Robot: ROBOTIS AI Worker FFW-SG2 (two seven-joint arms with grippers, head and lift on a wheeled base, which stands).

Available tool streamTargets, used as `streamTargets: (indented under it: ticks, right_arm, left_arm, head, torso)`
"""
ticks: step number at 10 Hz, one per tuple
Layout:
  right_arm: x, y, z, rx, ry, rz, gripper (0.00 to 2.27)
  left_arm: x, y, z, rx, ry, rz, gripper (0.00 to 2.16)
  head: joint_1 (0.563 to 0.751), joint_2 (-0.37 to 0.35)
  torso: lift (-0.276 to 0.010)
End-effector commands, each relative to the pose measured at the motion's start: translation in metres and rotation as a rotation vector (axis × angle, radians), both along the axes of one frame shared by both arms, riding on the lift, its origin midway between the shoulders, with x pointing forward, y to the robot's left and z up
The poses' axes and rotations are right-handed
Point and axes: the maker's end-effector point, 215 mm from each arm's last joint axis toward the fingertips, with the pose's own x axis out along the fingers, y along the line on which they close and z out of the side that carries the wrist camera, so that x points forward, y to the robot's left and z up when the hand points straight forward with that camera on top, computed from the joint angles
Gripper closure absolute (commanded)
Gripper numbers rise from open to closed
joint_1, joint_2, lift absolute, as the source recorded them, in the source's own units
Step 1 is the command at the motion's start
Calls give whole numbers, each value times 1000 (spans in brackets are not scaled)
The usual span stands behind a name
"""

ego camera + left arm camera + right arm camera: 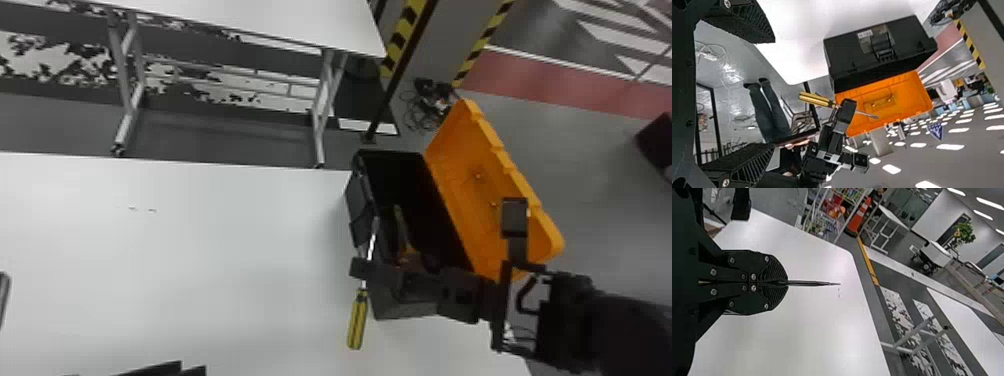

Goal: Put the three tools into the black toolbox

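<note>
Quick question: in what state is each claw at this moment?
Left claw: open, holding nothing.
Right claw: closed on the metal shaft of the yellow-handled screwdriver.

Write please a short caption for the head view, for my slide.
Right claw holds a yellow-handled screwdriver near the open black toolbox with orange lid.

The toolbox (358,197) is open above, lid (475,180) blocking right.
</note>
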Motion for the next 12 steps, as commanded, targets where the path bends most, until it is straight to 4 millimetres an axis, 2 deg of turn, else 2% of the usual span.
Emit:
streamTargets:
  ticks: [1, 4, 5, 7, 8, 10, 11, 12]
  right_arm:
    - [28, -41, 1, -145, -100, -62, 2243]
    - [74, -126, -3, -423, -257, -166, 2243]
    - [92, -144, -3, -531, -307, -162, 2243]
    - [122, -161, -6, -647, -418, -124, 2243]
    - [133, -169, -13, -685, -474, -99, 2243]
    - [145, -175, -37, -719, -557, -64, 2240]
    - [145, -170, -48, -721, -585, -36, 2057]
    - [141, -167, -53, -693, -579, -30, 751]
  left_arm:
    - [-8, 23, -15, 32, 45, 52, 36]
    - [-14, 56, -34, 88, 88, 115, 39]
    - [-21, 64, -39, 99, 109, 132, 39]
    - [-31, 73, -39, 79, 132, 148, 39]
    - [-33, 76, -39, 85, 131, 145, 39]
    - [-33, 96, -34, 113, 114, 178, 39]
    - [-33, 104, -31, 122, 107, 194, 39]
    - [-34, 110, -31, 143, 103, 203, 36]
  head:
    - [695, -339]
    - [695, -350]
    - [695, -350]
    - [695, -350]
    - [695, -350]
    - [695, -350]
    - [695, -350]
    - [695, -350]
  torso:
    - [-51]
    - [-51]
    - [-51]
    - [-51]
    - [-51]
    - [-51]
    - [-51]
    - [-51]
